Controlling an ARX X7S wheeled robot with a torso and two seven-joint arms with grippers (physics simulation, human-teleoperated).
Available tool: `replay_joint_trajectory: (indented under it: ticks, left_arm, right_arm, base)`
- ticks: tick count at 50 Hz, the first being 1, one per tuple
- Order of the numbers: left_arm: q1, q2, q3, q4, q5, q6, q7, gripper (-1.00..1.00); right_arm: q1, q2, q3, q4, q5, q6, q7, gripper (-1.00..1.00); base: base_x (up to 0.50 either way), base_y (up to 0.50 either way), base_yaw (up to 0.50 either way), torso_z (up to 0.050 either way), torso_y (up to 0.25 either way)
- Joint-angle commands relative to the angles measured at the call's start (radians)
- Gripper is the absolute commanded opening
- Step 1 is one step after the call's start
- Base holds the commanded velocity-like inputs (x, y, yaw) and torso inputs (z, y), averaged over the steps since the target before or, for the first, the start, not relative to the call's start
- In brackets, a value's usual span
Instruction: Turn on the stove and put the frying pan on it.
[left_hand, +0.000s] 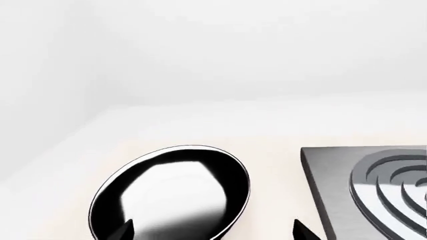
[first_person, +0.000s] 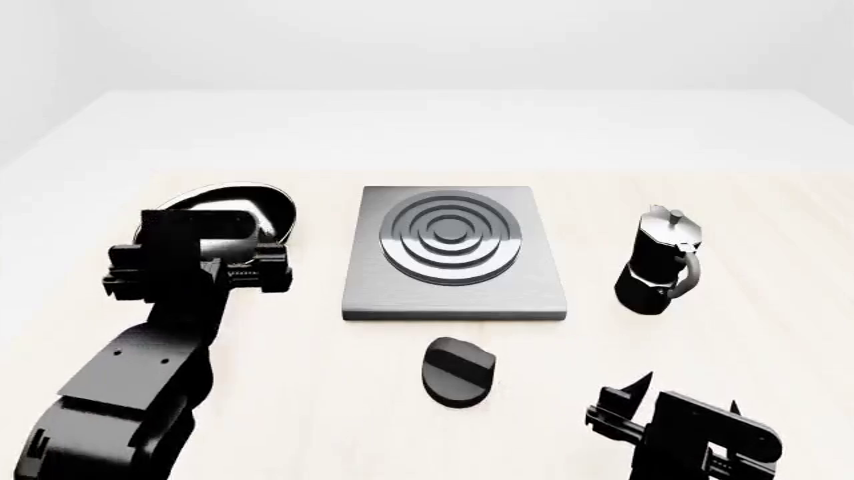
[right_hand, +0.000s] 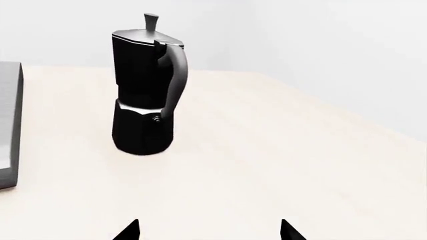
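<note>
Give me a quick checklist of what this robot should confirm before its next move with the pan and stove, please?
1. Left gripper open, fingertips spread: ok.
2. Left gripper lined up over the frying pan, which shows just beyond the fingertips: ok.
3. Pan's handle located: cannot tell, the arm hides it in the head view.
4. Stove burner plate bare, room for the pan: ok.
5. Knob turned on: cannot tell.
6. Right gripper open and apart from the moka pot: ok.

The frying pan lay on the pale desk, its glossy inside reflecting light. The stove sat just beside it, apart.
</note>
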Motion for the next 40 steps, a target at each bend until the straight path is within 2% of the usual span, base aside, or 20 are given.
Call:
replay_joint_trajectory:
  ticks: [1, 22, 40]
  left_arm:
    - [-0.091, 0.004, -0.013, -0.185, -0.005, -0.046, 0.006, 1.00]
    - [-0.147, 0.034, -0.047, -0.304, -0.068, -0.160, 0.007, 1.00]
    - [-0.190, 0.041, -0.066, -0.409, -0.074, -0.168, 0.002, 1.00]
  right_arm:
    - [-0.002, 0.002, -0.003, -0.006, 0.004, 0.006, 0.005, 1.00]
    - [0.003, 0.006, -0.010, 0.003, 0.010, -0.001, 0.006, 1.00]
    - [0.000, 0.009, -0.011, 0.001, 0.018, -0.006, 0.011, 1.00]
  base:
    - [0.00, 0.00, 0.00, 0.000, 0.000]
    - [0.00, 0.00, 0.00, 0.000, 0.000]
    - [0.00, 0.00, 0.00, 0.000, 0.000]
